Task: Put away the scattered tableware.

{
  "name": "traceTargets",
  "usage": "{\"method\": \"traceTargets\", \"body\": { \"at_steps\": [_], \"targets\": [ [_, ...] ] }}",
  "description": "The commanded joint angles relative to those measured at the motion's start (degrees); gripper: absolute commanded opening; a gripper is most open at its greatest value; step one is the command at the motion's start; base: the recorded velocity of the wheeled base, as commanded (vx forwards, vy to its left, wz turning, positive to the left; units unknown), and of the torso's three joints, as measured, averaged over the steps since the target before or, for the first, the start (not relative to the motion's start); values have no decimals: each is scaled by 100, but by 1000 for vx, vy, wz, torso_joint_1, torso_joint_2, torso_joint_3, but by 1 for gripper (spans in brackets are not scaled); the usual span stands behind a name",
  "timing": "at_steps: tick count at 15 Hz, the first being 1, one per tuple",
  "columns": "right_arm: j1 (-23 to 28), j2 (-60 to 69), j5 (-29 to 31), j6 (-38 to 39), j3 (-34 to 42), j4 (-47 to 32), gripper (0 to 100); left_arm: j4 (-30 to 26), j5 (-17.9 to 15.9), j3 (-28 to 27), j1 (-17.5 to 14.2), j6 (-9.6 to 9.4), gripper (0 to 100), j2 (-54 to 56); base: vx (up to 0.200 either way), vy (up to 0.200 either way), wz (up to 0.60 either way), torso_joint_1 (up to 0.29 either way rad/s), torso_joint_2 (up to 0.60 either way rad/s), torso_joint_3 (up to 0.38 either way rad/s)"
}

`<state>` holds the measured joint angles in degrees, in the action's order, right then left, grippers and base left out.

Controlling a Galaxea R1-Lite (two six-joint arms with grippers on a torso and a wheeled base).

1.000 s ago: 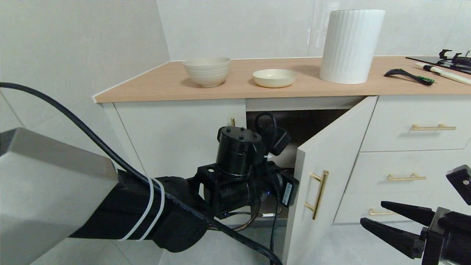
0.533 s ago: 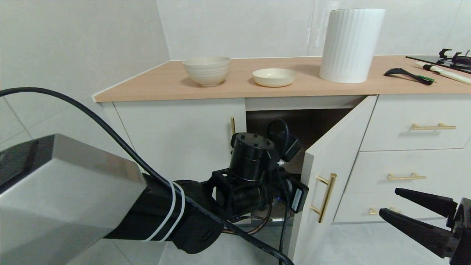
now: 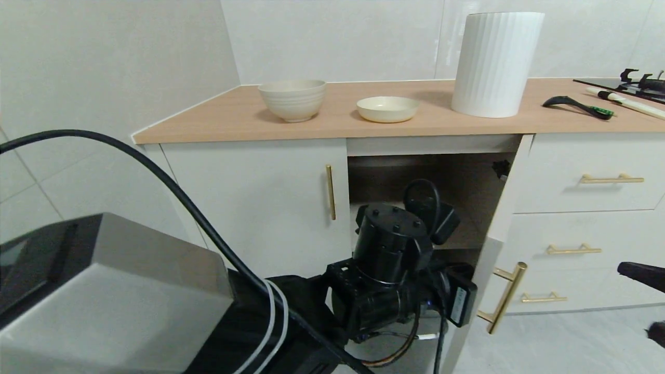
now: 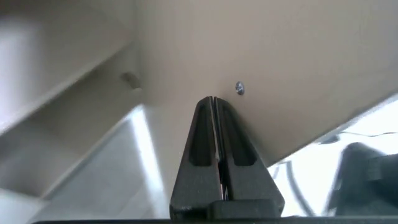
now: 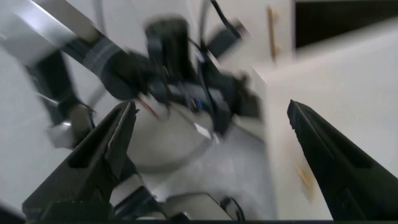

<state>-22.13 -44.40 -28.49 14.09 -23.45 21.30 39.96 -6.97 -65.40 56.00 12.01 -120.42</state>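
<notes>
A ribbed cream bowl (image 3: 292, 99) and a shallow cream dish (image 3: 387, 109) sit on the wooden counter (image 3: 228, 122). Below them a cabinet door (image 3: 500, 234) with a gold handle (image 3: 503, 305) stands swung wide open. My left arm's wrist (image 3: 395, 270) is low in front of the opening. In the left wrist view my left gripper (image 4: 213, 106) is shut with nothing in it, its tips against the door's inner face near a screw (image 4: 240, 89). At the right edge, low beside the drawers, my right gripper (image 3: 647, 298) is open and holds nothing (image 5: 208, 118).
A tall white ribbed canister (image 3: 496, 63) stands on the counter right of the dish. Farther right lie a black-handled utensil (image 3: 576, 107) and a white stick (image 3: 626, 104) by the stove (image 3: 641, 80). Drawers (image 3: 611, 179) are right of the open cabinet, which has a shelf (image 3: 467, 236) inside.
My left arm has moved right and down, and the cabinet door has swung much wider open. My right gripper has drawn back to the right edge of the head view.
</notes>
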Motion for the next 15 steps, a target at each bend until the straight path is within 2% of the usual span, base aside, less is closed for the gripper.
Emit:
{"method": "traceTargets", "body": {
  "at_steps": [1, 2, 3, 4, 5, 6, 10, 11, 12, 13, 14, 15],
  "targets": [
    [-2, 467, -157, 67, -212, -135, 100, 223, -6, -227, 297, 205, 0, -316, 0, 0, 0, 0, 0, 0],
    [-2, 485, -174, 67, -239, -179, 100, 249, -23, -438, 447, 302, 0, -509, 0, 0, 0, 0, 0, 0],
    [-2, 485, -183, 67, -247, -179, 100, 188, -32, -561, 552, 302, 0, -623, 0, 0, 0, 0, 0, 0],
    [-2, 476, -183, 67, -247, -179, 100, 161, -190, -658, 570, 276, 0, -693, 0, 0, 0, 0, 0, 0],
    [-2, 485, -183, 67, -247, -179, 100, 170, -577, -728, 570, 320, 0, -746, 0, 0, 0, 0, 0, 0],
    [-2, 476, -183, 67, -247, -179, 100, 188, -718, -728, 570, 399, 0, -755, 0, 0, 0, 0, 0, 0],
    [-2, 467, -245, 67, -239, -179, 100, 425, -603, -728, 570, 522, 0, -764, 0, 0, 0, 0, 0, 0],
    [-2, 458, -262, 67, -230, -187, 100, 513, -234, -720, 570, 601, 0, -737, 0, 0, 0, 0, 0, 0],
    [-2, 353, -262, 67, -230, -214, 100, 592, 284, -693, 490, 601, 0, -676, 0, 0, 0, 0, 0, 0],
    [-2, 239, -262, 67, -230, -240, 100, 627, 504, -684, 394, 601, 0, -650, 0, 0, 0, 0, 0, 0],
    [-2, -377, -262, 50, -230, -284, 100, 855, 1163, -544, 113, 592, 0, -509, 0, 0, 0, 0, 0, 0],
    [-20, -886, -262, 23, -265, -275, 100, 1031, 1427, -333, -125, 575, 0, -324, 0, 0, 0, 0, 0, 0]
  ]
}}
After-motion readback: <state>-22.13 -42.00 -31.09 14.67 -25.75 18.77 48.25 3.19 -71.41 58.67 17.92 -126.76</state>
